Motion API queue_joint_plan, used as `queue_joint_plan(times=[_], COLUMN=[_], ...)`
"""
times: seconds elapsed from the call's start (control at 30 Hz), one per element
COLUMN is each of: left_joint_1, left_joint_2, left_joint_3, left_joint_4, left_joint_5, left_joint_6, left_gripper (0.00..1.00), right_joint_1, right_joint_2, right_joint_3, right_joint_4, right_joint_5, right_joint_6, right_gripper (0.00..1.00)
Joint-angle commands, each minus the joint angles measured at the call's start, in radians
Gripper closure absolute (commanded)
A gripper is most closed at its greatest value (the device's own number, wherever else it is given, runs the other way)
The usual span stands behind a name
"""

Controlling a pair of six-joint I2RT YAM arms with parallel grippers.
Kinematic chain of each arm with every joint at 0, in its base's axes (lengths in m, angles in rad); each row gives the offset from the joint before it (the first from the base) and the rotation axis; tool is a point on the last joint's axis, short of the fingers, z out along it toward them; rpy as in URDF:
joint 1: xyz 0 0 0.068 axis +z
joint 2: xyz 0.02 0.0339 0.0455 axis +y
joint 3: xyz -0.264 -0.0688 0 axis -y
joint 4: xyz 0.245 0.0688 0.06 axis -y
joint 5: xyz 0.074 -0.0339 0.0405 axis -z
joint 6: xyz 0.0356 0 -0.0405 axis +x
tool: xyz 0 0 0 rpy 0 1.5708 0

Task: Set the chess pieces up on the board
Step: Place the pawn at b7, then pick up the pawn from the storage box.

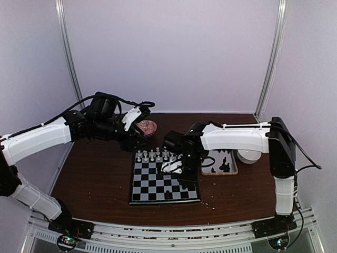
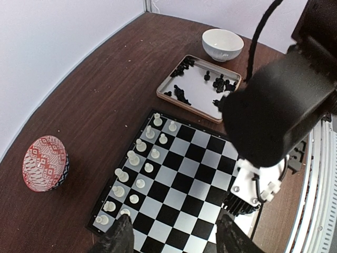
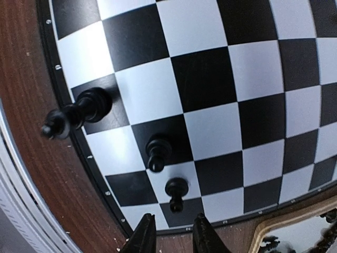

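On the brown counter [image 1: 95,179] lies the board [image 1: 152,192], with white chess pieces [image 2: 149,167] in two rows along one edge and three black chess pieces [image 3: 157,150] near another edge. More black ones sit in the tray [image 2: 197,87]. The left hand [image 2: 174,238] hangs half open and empty. The right hand [image 3: 171,232] is open just a crack, holding nothing.

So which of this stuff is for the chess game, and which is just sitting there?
For the job:
- board
- white pieces
- black pieces
- tray holding most black pieces

Just lying about:
- white bowl
- red bowl
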Motion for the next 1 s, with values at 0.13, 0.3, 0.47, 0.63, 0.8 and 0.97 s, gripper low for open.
queue_joint_plan(times=[0.13,0.3,0.47,0.63,0.8,0.97], left_joint_1=[0.008,0.008,0.009,0.009,0.009,0.008], left_joint_2=[-0.016,-0.013,-0.011,-0.005,-0.004,-0.002], left_joint_3=[0.012,0.015,0.015,0.016,0.015,0.015], left_joint_4=[0.017,0.017,0.017,0.017,0.017,0.017], left_joint_5=[-0.006,0.001,0.004,0.010,0.010,0.005], left_joint_6=[-0.008,-0.007,-0.009,-0.010,-0.011,-0.010], left_gripper=[0.46,0.46,0.46,0.46,0.46,0.46], right_joint_1=[-0.107,-0.300,-0.465,-0.546,-0.582,-0.592], right_joint_2=[-0.195,-0.201,-0.179,-0.118,-0.042,0.002], right_joint_3=[-0.073,-0.123,-0.125,-0.094,-0.068,-0.059], right_joint_4=[-0.031,-0.013,0.009,0.011,0.018,0.036], right_joint_5=[-0.008,0.016,0.077,0.142,0.134,0.118], right_joint_6=[-0.025,-0.028,-0.013,-0.008,-0.008,-0.004], right_gripper=[0.74,0.77,0.79,0.76,0.73,0.73])
